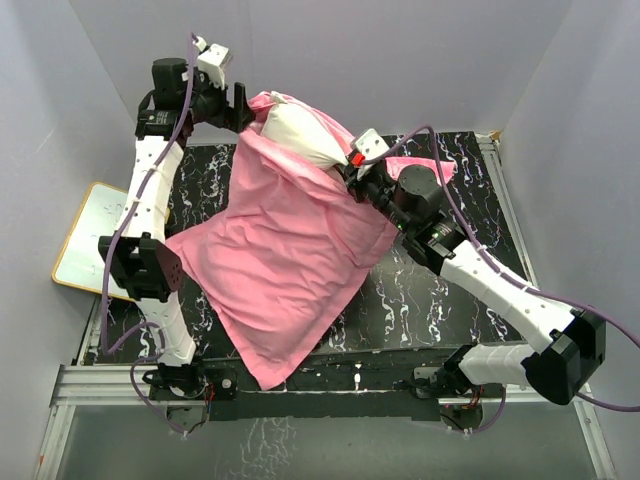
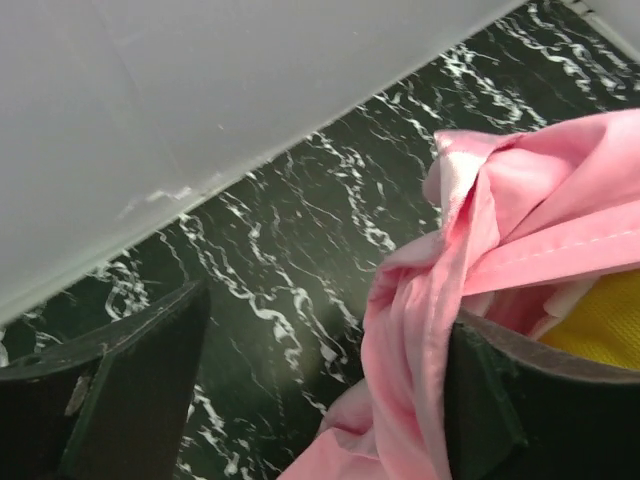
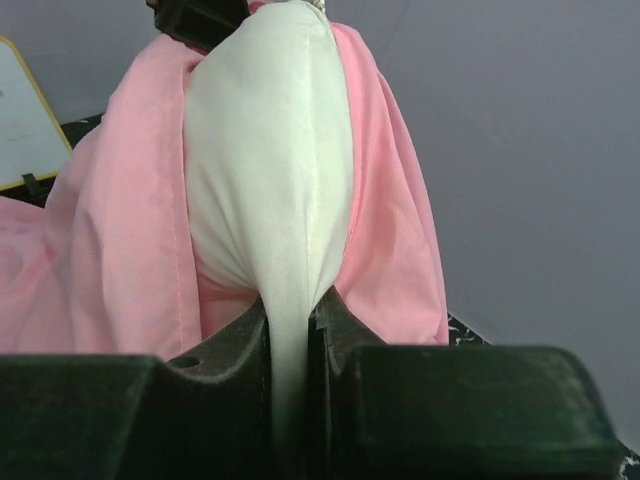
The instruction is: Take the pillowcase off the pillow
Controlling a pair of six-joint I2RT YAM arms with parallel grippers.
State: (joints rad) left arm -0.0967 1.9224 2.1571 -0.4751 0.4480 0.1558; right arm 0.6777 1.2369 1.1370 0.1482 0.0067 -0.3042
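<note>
The pillowcase (image 1: pixel 290 270) lies across the middle of the table (image 1: pixel 430 290), plain pink side up. One corner reaches the near edge, and its open mouth is bunched at the far side. The pillow (image 1: pixel 300 125) pokes out of that mouth, white and plump. I'd judge it roughly half out, with the rest hidden inside the fabric.

My right claw (image 3: pixel 295 350) is clenched on a pinch of the pillow's white end. The cover flanks it on both sides but isn't caught in the jaws. My left claw (image 2: pixel 325 310) stands wide, released. The pink hem drapes against one finger (image 2: pixel 500 410) only, with a patch of yellow showing behind it.

To do this step well, I'd close the left claw on the pink hem alone, keeping clear of that yellow. Then I'd anchor the cover there while the right draws the pillow straight out along its length. Catching both layers would stall it. The white board (image 1: pixel 85 235) sits well off to the left.
</note>
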